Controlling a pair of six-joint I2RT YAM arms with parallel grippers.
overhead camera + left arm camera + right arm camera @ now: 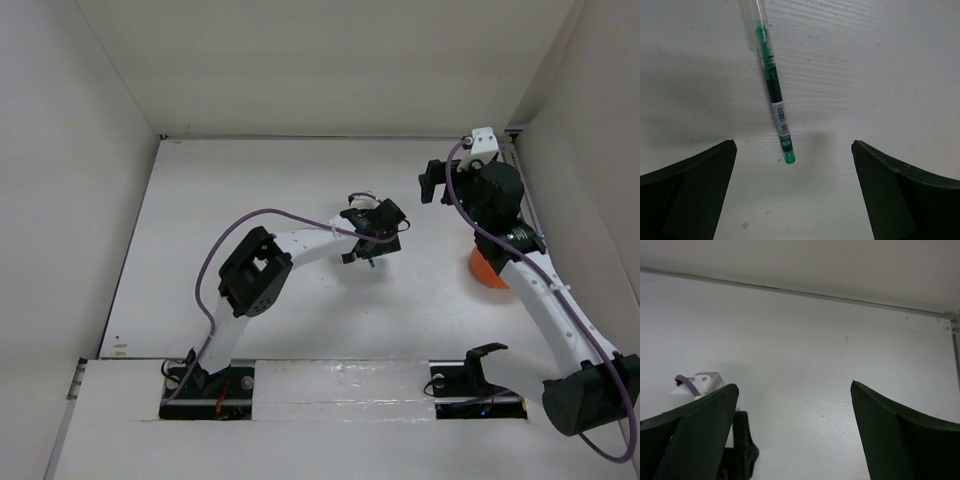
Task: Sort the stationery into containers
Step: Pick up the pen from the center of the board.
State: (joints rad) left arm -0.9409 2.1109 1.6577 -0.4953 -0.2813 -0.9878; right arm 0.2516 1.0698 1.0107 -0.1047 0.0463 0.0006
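Under the left gripper (793, 147) (jaws wide), green pen (774, 95), flat on table (890, 75)

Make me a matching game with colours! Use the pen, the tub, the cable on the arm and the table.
Things:
1. pen
2. tub
3. cable
4. table

Colours:
A. white
B. green
C. purple
D. orange

Pairs: 1-B, 2-D, 3-C, 4-A
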